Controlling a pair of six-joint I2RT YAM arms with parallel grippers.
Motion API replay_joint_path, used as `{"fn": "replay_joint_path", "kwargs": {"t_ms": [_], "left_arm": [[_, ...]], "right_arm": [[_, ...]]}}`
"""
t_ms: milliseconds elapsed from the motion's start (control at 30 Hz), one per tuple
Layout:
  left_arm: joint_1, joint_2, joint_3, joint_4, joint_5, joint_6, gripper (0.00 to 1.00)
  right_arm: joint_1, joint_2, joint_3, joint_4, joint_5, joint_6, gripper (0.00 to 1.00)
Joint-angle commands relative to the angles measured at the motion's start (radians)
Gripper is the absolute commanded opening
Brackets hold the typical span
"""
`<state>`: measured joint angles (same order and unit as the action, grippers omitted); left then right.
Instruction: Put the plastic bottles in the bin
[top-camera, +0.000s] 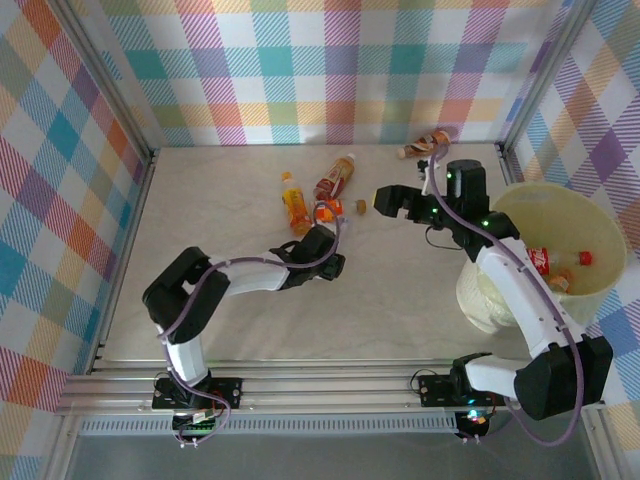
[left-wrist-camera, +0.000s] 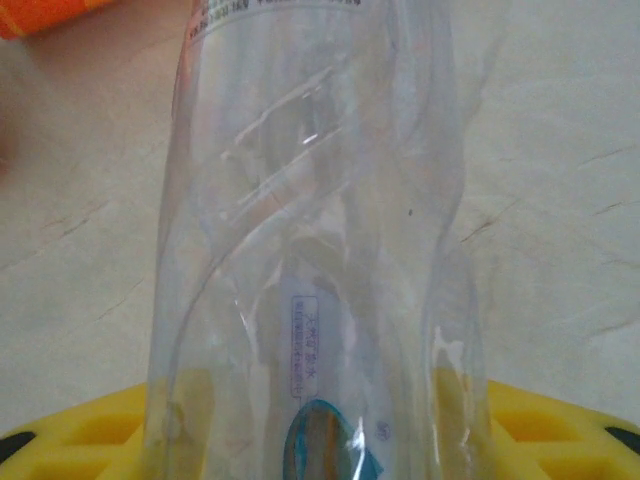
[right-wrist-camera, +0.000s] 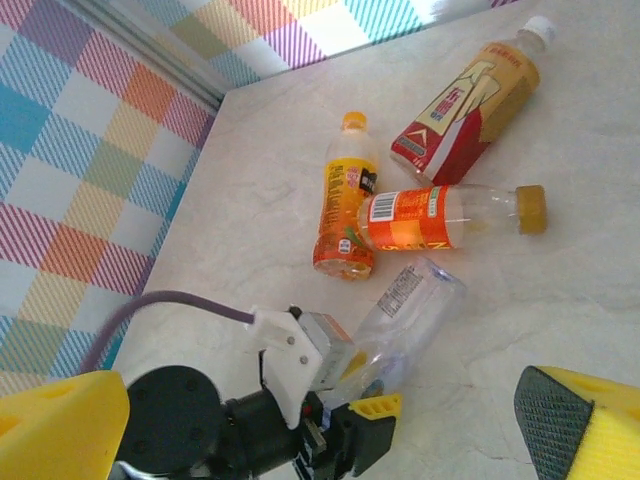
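Observation:
A clear plastic bottle (left-wrist-camera: 320, 230) lies on the table, and my left gripper (left-wrist-camera: 320, 440) is shut on its lower part with a yellow finger (left-wrist-camera: 90, 430) on each side. From the right wrist, the same clear bottle (right-wrist-camera: 415, 310) points away from the left gripper (right-wrist-camera: 375, 385). Just beyond lie an orange bottle (right-wrist-camera: 345, 215), an orange-labelled bottle (right-wrist-camera: 440, 215) and a red-and-tan bottle (right-wrist-camera: 465, 100). My right gripper (top-camera: 390, 200) hangs open above the table, right of that cluster. The cream bin (top-camera: 610, 240) stands at the right with a red-labelled bottle (top-camera: 545, 260) inside.
Another bottle (top-camera: 425, 145) lies against the back wall near the right corner. A small brown cap (top-camera: 361, 206) sits on the orange-labelled bottle. Checked walls close in the left, back and right sides. My right arm (top-camera: 510, 280) reaches past the bin's left rim.

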<state>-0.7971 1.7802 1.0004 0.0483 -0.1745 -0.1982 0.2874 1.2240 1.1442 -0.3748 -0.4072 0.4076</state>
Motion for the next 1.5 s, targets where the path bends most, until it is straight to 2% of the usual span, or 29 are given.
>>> {"fn": "replay_joint_path", "kwargs": {"t_ms": [0, 233, 333, 500, 600, 767, 900, 967, 1100, 1267, 1467], "left_arm": [[-0.014, -0.118, -0.018, -0.004, 0.021, -0.034, 0.47], [-0.004, -0.284, -0.027, 0.014, 0.113, -0.042, 0.44], [0.022, -0.369, -0.044, 0.057, 0.209, -0.072, 0.44], [0.066, -0.484, -0.051, 0.091, 0.402, -0.11, 0.43], [0.073, -0.527, -0.048, 0.117, 0.497, -0.12, 0.43], [0.073, -0.537, -0.027, 0.145, 0.577, -0.141, 0.43], [0.074, -0.505, -0.009, 0.187, 0.637, -0.175, 0.43], [0.074, -0.49, -0.005, 0.212, 0.656, -0.19, 0.43], [0.073, -0.471, 0.001, 0.234, 0.662, -0.208, 0.43], [0.073, -0.464, 0.0, 0.228, 0.629, -0.211, 0.43], [0.074, -0.454, 0.004, 0.212, 0.562, -0.221, 0.44]], "right_arm": [[0.051, 0.023, 0.03, 0.053, 0.001, -0.031, 1.0], [0.098, 0.1, 0.096, 0.057, 0.016, 0.014, 1.0], [0.104, 0.125, 0.132, 0.036, 0.006, 0.071, 1.0], [0.108, 0.135, 0.137, 0.101, -0.123, 0.138, 1.0], [0.11, 0.132, 0.14, 0.138, -0.142, 0.181, 1.0], [0.113, 0.147, 0.13, 0.236, -0.249, 0.234, 1.0], [0.119, 0.152, 0.074, 0.445, -0.358, 0.33, 1.0], [0.124, 0.159, 0.065, 0.484, -0.367, 0.355, 1.0], [0.128, 0.163, 0.074, 0.428, -0.33, 0.328, 1.0], [0.128, 0.16, 0.072, 0.389, -0.326, 0.304, 0.82], [0.128, 0.171, 0.095, 0.322, -0.33, 0.277, 0.69]]}}
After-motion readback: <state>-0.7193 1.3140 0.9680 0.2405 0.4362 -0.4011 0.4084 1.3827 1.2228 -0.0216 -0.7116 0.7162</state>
